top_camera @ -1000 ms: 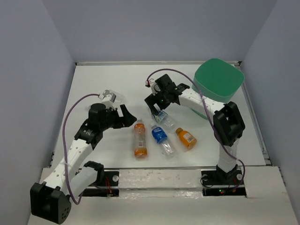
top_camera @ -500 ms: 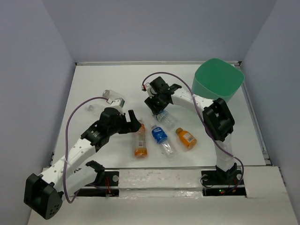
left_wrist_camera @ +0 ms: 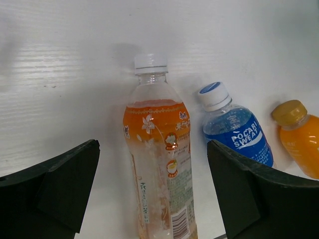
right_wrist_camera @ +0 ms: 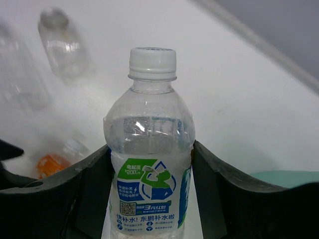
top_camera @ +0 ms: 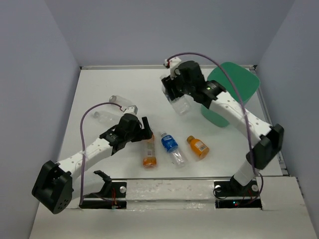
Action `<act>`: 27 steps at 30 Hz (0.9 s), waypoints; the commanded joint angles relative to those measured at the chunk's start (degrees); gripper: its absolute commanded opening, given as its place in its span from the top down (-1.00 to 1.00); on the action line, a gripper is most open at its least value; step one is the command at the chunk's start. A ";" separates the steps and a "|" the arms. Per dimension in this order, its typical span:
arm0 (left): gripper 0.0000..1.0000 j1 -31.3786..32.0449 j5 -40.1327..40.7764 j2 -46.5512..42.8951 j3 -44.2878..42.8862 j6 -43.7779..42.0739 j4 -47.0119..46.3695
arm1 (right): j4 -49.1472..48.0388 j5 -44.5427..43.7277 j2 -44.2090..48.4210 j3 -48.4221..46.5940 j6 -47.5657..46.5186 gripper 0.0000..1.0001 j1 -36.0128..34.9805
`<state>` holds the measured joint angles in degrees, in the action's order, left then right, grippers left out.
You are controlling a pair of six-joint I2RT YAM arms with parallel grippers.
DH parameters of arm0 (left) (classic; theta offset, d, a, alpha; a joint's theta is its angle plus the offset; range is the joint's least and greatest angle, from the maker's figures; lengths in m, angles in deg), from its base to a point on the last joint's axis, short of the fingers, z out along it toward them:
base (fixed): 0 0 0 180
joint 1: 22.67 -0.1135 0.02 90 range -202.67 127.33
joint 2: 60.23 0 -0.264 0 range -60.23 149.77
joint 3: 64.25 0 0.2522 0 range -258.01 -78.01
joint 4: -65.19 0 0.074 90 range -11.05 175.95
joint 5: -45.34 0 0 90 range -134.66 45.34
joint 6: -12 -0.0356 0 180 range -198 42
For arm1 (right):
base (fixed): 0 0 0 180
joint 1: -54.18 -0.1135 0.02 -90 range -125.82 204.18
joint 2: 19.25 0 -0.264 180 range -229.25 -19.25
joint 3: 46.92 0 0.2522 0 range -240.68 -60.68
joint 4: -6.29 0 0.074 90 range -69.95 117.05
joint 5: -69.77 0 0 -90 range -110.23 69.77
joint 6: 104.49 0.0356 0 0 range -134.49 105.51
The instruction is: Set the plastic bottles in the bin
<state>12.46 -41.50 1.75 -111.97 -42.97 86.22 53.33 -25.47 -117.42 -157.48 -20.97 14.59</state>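
My right gripper point(top_camera: 175, 94) is shut on a white-capped clear bottle point(top_camera: 182, 105) point(right_wrist_camera: 149, 164) and holds it in the air, just left of the mint-green bin point(top_camera: 234, 84). In the right wrist view both fingers of the right gripper point(right_wrist_camera: 149, 204) press on the bottle's label. My left gripper point(top_camera: 147, 128) point(left_wrist_camera: 154, 199) is open, with a finger on either side of the tall orange bottle point(top_camera: 148, 150) point(left_wrist_camera: 158, 159), which lies on the table. Beside it lie a blue-labelled bottle point(top_camera: 169, 144) point(left_wrist_camera: 233, 132) and a stubby orange bottle point(top_camera: 198, 147) point(left_wrist_camera: 298, 137).
Two clear bottles point(top_camera: 121, 102) point(top_camera: 103, 116) lie on the white table behind my left arm. Grey walls close in the table on three sides. The bin stands in the far right corner.
My right gripper has shut on the white-capped bottle and lifted it up and back toward the bin. My left arm has reached right, bringing its open fingers over the tall orange bottle.
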 commanded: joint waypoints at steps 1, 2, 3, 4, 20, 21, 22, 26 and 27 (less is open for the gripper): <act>-0.98 0.46 -0.08 4.29 -0.85 0.66 -6.03 | -13.48 -11.10 15.01 -2.88 2.00 0.26 2.57; -0.98 0.46 -0.08 5.77 -1.20 0.48 -6.30 | -15.15 -12.68 17.03 -2.18 2.09 0.27 3.72; -0.98 0.55 0.09 6.48 -1.72 0.40 -6.56 | -18.65 -14.87 18.87 -0.43 2.09 0.27 5.13; -0.98 0.55 -0.17 7.71 -2.16 0.13 -6.83 | -21.99 -16.11 22.29 0.46 2.17 0.27 8.88; -0.64 0.55 -0.44 18.62 -3.84 -0.66 -9.29 | -36.00 -11.20 24.26 19.36 12.02 0.25 35.46; -0.60 0.64 -0.17 18.79 -3.75 -0.66 -9.38 | -36.00 -10.50 24.25 20.49 12.10 0.23 35.46; -0.45 0.55 0.00 18.80 -3.66 -0.57 -9.55 | -36.00 -10.15 24.43 21.20 12.54 0.15 35.46; -0.14 0.55 1.76 16.96 -2.70 -0.31 -9.47 | -35.92 -8.83 25.48 24.01 13.51 -0.17 35.46; -0.07 0.64 2.02 16.52 -2.52 -0.31 -9.38 | -35.83 -7.96 25.83 25.06 14.29 -0.33 35.46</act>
<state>12.64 -41.83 20.26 -114.17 -43.01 77.43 23.03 -36.15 -95.96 -132.97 -9.45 50.06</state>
